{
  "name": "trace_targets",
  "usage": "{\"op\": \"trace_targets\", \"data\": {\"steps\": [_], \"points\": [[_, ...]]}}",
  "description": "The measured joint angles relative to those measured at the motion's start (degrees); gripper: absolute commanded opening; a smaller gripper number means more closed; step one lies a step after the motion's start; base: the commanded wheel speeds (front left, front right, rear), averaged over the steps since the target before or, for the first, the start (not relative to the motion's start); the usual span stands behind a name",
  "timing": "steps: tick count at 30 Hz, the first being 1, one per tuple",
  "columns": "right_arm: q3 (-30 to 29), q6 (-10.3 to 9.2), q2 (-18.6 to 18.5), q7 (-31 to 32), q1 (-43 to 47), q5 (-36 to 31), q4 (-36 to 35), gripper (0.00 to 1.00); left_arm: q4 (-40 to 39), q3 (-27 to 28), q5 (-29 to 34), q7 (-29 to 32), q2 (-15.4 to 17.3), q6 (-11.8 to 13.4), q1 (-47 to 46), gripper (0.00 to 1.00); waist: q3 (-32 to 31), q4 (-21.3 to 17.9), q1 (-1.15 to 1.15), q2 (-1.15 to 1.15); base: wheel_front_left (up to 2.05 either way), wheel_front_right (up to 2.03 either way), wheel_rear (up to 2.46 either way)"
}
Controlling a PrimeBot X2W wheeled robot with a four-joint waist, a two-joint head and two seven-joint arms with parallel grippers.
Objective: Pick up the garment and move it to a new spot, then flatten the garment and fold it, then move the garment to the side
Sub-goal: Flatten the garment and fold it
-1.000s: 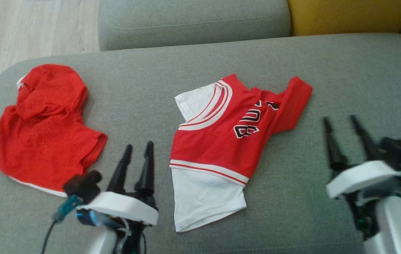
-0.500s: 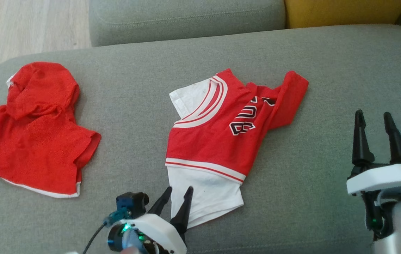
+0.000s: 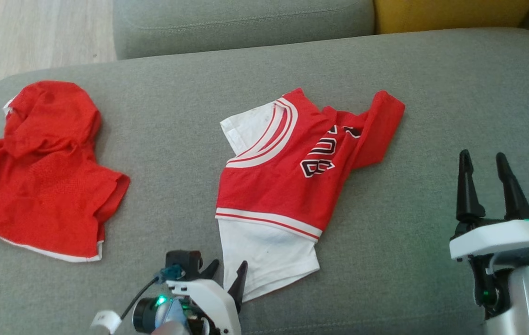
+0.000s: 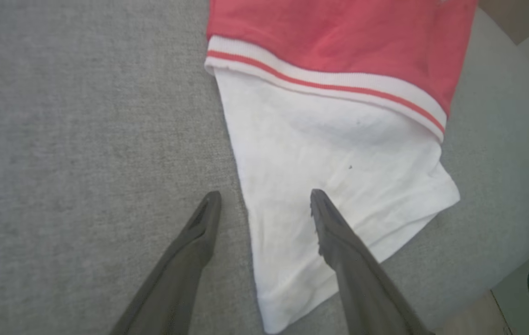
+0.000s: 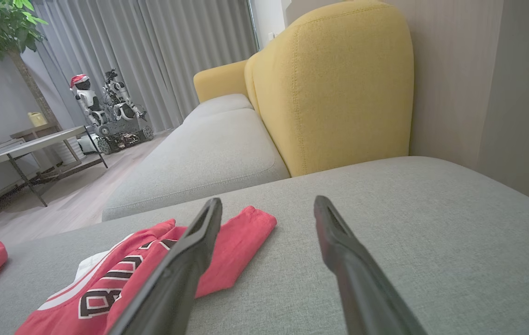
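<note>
The garment (image 3: 283, 186), a red jersey with black lettering over a white shirt part, lies crumpled in the middle of the grey sofa seat (image 3: 432, 93). My left gripper (image 3: 227, 272) stands open at its near-left white corner. In the left wrist view the left gripper (image 4: 265, 195) straddles the white hem's left edge (image 4: 339, 153), one finger over bare cushion and one over cloth, nothing pinched. My right gripper (image 3: 482, 156) hangs open over bare cushion to the right of the garment. The right wrist view has the right gripper (image 5: 268, 201) in front of the red sleeve (image 5: 246, 228).
A second red garment (image 3: 46, 172) lies heaped at the seat's left end. Beyond the seat are another grey cushion (image 3: 246, 23) and a yellow cushion (image 3: 450, 14). Wooden floor (image 3: 36, 32) shows at the far left. The seat's near edge (image 4: 501, 260) drops off close to the white hem.
My left gripper has moved right and back toward the near edge, from between the two garments to the jersey's white corner. The right gripper has drawn right and steadied. The camera shifted slightly.
</note>
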Motion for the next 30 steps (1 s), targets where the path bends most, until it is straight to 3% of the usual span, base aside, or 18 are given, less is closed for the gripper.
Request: {"op": "trace_targets", "data": {"steps": [4,5,6,7,14,22,30], "points": [[-0.24,0.0,0.01,-0.78,-0.43,0.0,0.0,1.0,0.73,-0.75,0.09,1.75,0.02,-0.13,-1.2,1.0,0.31,-0.64,0.0,0.0,0.0,0.0,0.0],[-0.54,0.0,0.01,-1.21,-0.66,0.08,0.0,1.0,0.94,-0.94,0.09,2.22,0.04,-0.18,-1.48,0.95,0.4,-0.79,0.0,0.0,0.0,0.0,0.0],[-1.03,0.0,0.02,-1.29,-1.01,0.32,0.02,1.0,1.04,-1.13,0.08,2.54,0.09,-0.22,-1.69,0.42,0.49,-0.94,0.0,0.0,0.0,0.0,0.0],[-1.52,0.0,0.01,-1.62,-1.39,0.41,0.01,1.0,1.19,-1.35,0.08,2.57,0.14,-0.63,-1.93,0.0,0.56,-1.08,0.0,0.0,0.0,0.0,0.0],[-2.6,0.0,0.01,-2.25,-1.77,0.41,0.16,1.0,1.48,-1.44,-1.3,-0.08,-0.09,-1.94,-2.45,0.0,0.81,-1.14,0.0,0.0,0.0,0.0,0.0],[-3.09,0.0,0.03,-2.15,-1.77,0.19,1.04,1.0,-1.83,5.6,-3.47,-10.99,-0.52,-0.96,-2.62,0.0,0.23,0.32,0.0,0.0,0.0,0.0,0.0],[-3.08,0.0,0.03,0.26,-2.81,-0.46,2.35,1.0,-7.65,11.07,-1.55,-12.2,-0.74,-1.43,-2.84,0.0,0.15,2.45,0.0,0.0,0.0,0.0,0.0]]}}
